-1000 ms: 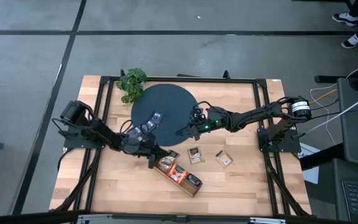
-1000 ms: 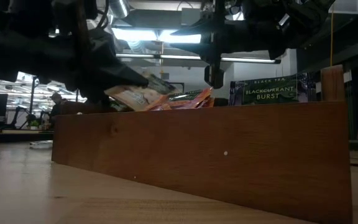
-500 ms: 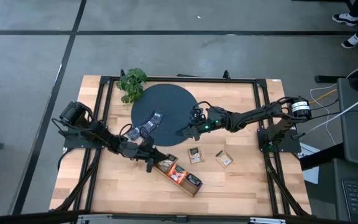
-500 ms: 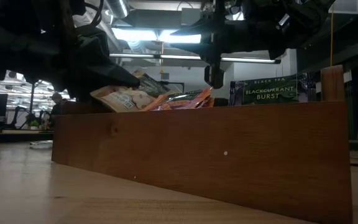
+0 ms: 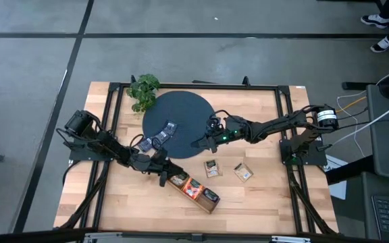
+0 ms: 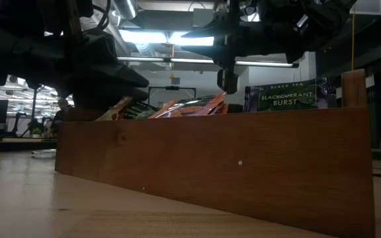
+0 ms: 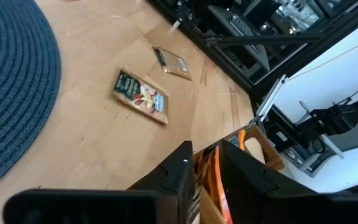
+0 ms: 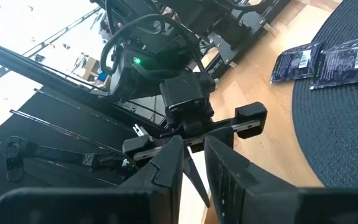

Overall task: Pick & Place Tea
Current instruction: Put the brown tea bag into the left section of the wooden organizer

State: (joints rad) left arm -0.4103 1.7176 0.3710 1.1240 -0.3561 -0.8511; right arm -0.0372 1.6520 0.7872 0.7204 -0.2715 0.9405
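Observation:
The long wooden tray (image 5: 211, 205) lies aslant near the table's middle, with orange and dark sachets in it (image 6: 197, 106). My left gripper (image 5: 163, 177) hangs over the tray's left end compartment, opening to release a beige-green tea sachet (image 6: 116, 110). My right gripper (image 5: 200, 142) waits, part open, above the right rim of the dark round mat (image 5: 181, 108). Blue sachets (image 5: 169, 129) (image 5: 155, 138) lie flat on the mat. Two more sachets (image 5: 212, 168) (image 5: 243, 173) lie flat on the wood right of the tray. My left gripper is releasing the beige-green sachet from between its two fingers (image 7: 179, 171), coming from above and slanting down toward the tray. The sachet shows edge-on between them (image 7: 199, 180). It stands steeply tilted, its lower part inside the tray's end compartment (image 6: 121, 114); the exact spot being released is hidden by the fingers.
A leafy plant (image 5: 143, 90) stands at the mat's far left. A black metal frame (image 5: 113, 101) runs along the table's sides. Bare wood lies near the table's near edge (image 5: 140, 209) and right of the loose sachets (image 5: 269, 189).
My left gripper has begun to open over the tray's left end. The beige-green sachet, held nearly flat above the tray's rim a second ago, has tipped steeply and sunk into the end compartment. My right gripper has kept still.

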